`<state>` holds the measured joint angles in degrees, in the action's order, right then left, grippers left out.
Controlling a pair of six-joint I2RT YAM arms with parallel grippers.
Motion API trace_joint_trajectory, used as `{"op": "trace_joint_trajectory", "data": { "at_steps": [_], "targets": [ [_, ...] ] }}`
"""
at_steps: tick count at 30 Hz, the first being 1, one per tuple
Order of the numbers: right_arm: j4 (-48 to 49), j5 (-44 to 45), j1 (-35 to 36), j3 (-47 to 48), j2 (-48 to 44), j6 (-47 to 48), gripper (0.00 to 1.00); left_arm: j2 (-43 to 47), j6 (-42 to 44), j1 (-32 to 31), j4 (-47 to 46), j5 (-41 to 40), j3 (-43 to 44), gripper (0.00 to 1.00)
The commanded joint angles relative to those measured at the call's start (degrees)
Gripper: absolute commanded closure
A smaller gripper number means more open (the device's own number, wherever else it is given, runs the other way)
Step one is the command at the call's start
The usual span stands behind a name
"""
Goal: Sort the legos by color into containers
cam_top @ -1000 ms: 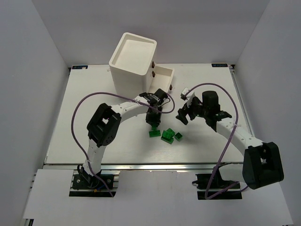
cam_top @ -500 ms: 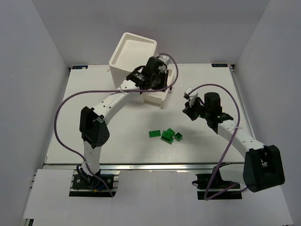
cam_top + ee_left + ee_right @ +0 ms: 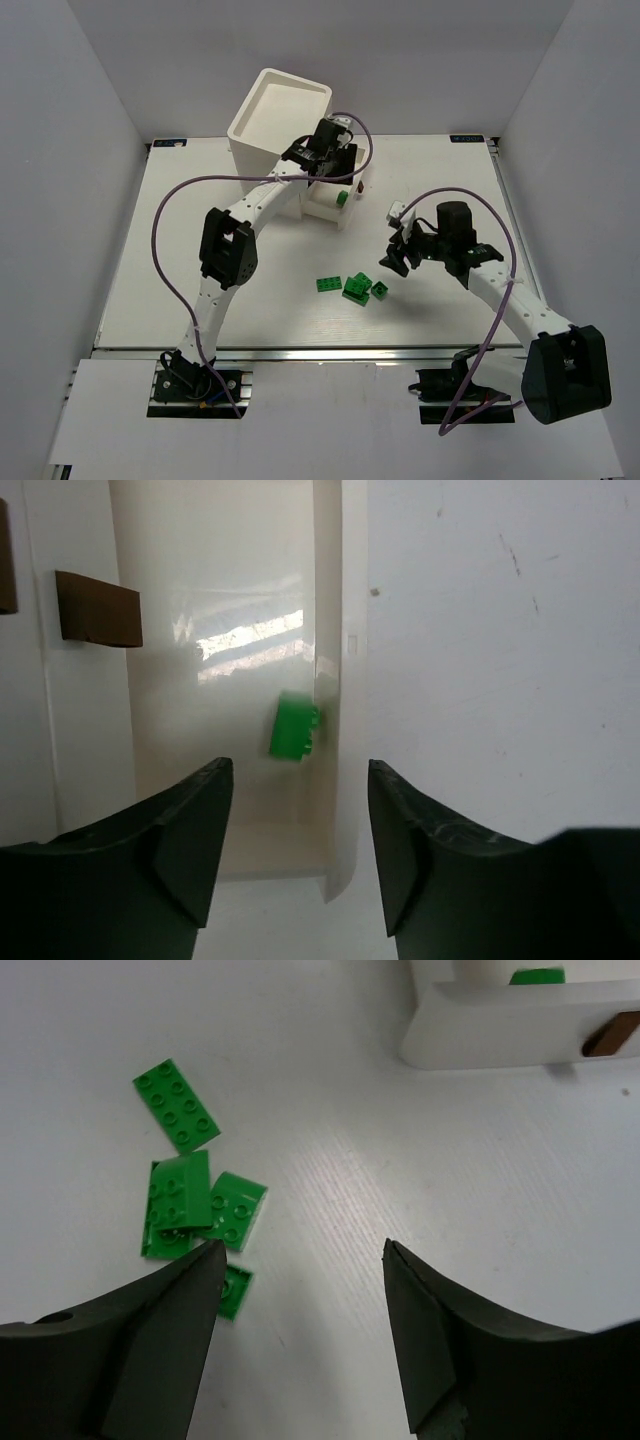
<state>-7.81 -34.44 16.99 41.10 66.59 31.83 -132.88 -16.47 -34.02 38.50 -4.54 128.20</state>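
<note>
The containers are drawers in a tall white cabinet [image 3: 262, 130]. One drawer [image 3: 325, 213] is pulled out to the right, and a green lego [image 3: 343, 200] lies inside it. My left gripper [image 3: 330, 170] hovers over this drawer, open and empty. In the left wrist view the green lego [image 3: 293, 727] looks blurred against the drawer wall [image 3: 328, 630], beyond the left gripper [image 3: 300, 765]. Several green legos [image 3: 357, 288] lie mid-table. My right gripper [image 3: 395, 253] hangs open just right of them. In the right wrist view these legos [image 3: 180, 1205] sit left of the right gripper [image 3: 305, 1245].
A brown knob [image 3: 98, 608] shows on a shut drawer front. The open drawer's front [image 3: 520, 1020] with its knob [image 3: 610, 1035] is at the top right of the right wrist view. The table edge runs along the near side [image 3: 330, 350].
My left arm swung from the legos on the table up to the open drawer, then opened, and a green lego now lies in the drawer. My right gripper shifted only slightly.
</note>
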Motion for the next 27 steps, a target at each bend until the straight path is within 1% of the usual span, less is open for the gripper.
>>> {"op": "trace_joint_trajectory", "data": {
  "at_steps": [1, 2, 4, 5, 6, 7, 8, 9, 10, 11, 12, 13, 14, 15, 16, 17, 18, 19, 20, 21, 22, 23, 25, 27],
  "targets": [
    [-5.7, -6.4, -0.1, 2.7, 0.3, 5.2, 0.29, 3.2, -0.3, 0.6, -0.7, -0.3, 2.1, 0.31],
    [-6.5, -6.9, -0.1, 2.9, 0.6, 5.9, 0.27, 3.4, -0.3, 0.6, -0.6, -0.6, 2.1, 0.3],
    [-8.3, -8.0, -0.2, 3.3, 1.3, 7.0, 0.26, 4.2, -0.3, 0.6, -0.4, -1.0, 2.3, 0.3],
    [-9.2, -8.5, -0.2, 3.5, 1.5, 9.1, 0.27, 4.6, -0.4, 0.6, -0.5, -0.9, 2.4, 0.31],
    [-10.5, -10.9, -0.4, 4.1, 1.8, 10.9, 0.29, 5.7, -0.1, 0.6, -0.5, -0.2, 2.3, 0.43],
    [-14.9, -12.7, -0.4, 4.5, 2.7, 13.2, 0.34, 6.5, 0.1, 0.6, -0.7, 0.7, 2.3, 0.56],
    [-18.6, -14.3, -0.4, 5.1, 3.5, 21.8, 0.41, 7.6, 0.5, 0.0, -0.8, 1.8, 1.2, 0.69],
    [-22.6, -17.0, -0.5, 6.4, 4.4, 26.4, 0.49, 10.1, 1.3, -0.7, -1.0, 4.1, 0.0, 0.8],
    [-29.8, -17.9, -0.4, 7.0, 6.5, 35.1, 0.61, 11.7, 1.8, -0.7, -1.7, 6.9, -1.8, 0.91],
    [-33.1, -18.4, -0.4, 7.5, 7.8, 38.9, 0.65, 13.7, 1.8, -0.7, -2.0, 9.0, -4.3, 0.92],
    [-35.7, -18.4, -0.3, 8.3, 8.8, 41.7, 0.66, 16.0, 1.7, -0.7, -2.6, 13.4, -11.0, 0.93],
    [-37.4, -17.8, -0.3, 8.3, 10.7, 43.4, 0.63, 21.2, 1.6, -1.2, -3.4, 15.2, -15.1, 0.91],
    [-37.8, -16.8, 0.0, 8.2, 11.5, 43.7, 0.47, 24.0, 1.1, -1.2, -5.0, 16.4, -19.5, 0.75],
    [-37.7, -15.1, 0.1, 7.6, 12.5, 44.2, 0.23, 29.7, 0.5, -1.2, -6.9, 18.8, -28.8, 0.54],
    [-36.9, -14.0, 0.2, 6.9, 12.6, 44.2, 0.11, 32.5, 0.3, -1.2, -7.3, 19.4, -33.4, 0.44],
    [-33.5, -12.8, 0.1, 6.1, 12.4, 43.5, 0.11, 35.2, -0.1, -1.2, -7.6, 19.2, -37.5, 0.38],
    [-30.9, -10.6, 0.2, 5.1, 12.1, 41.9, 0.11, 37.7, -0.9, -1.2, -7.8, 19.2, -45.4, 0.35],
    [-28.8, -9.6, 0.4, 2.8, 11.2, 41.9, 0.11, 42.0, -1.3, -1.2, -8.8, 19.6, -48.8, 0.33],
    [-24.4, -7.3, 0.6, 1.7, 10.8, 41.9, 0.11, 44.3, -1.7, -1.2, -9.0, 19.0, -52.1, 0.31],
    [-22.3, -6.3, 0.7, 0.7, 10.7, 41.2, 0.11, 45.9, -2.9, -1.2, -9.4, 18.6, -55.0, 0.31],
    [-20.9, -5.7, 0.9, -0.4, 10.9, 41.6, 0.11, 47.5, -3.2, -1.2, -9.9, 18.5, -60.0, 0.31],
    [-19.5, -4.9, 1.0, -0.4, 11.5, 42.3, 0.11, 50.1, -4.3, -1.2, -9.9, 17.7, -62.1, 0.3],
    [-18.6, -4.3, 1.5, -0.1, 14.0, 42.8, 0.11, 52.0, -5.1, -1.2, -11.0, 17.2, -67.2, 0.3],
    [-16.6, -3.6, 2.0, 0.6, 16.4, 43.1, 0.11, 53.9, -6.7, -1.2, -12.0, 16.4, -69.9, 0.29]
  ]
}}
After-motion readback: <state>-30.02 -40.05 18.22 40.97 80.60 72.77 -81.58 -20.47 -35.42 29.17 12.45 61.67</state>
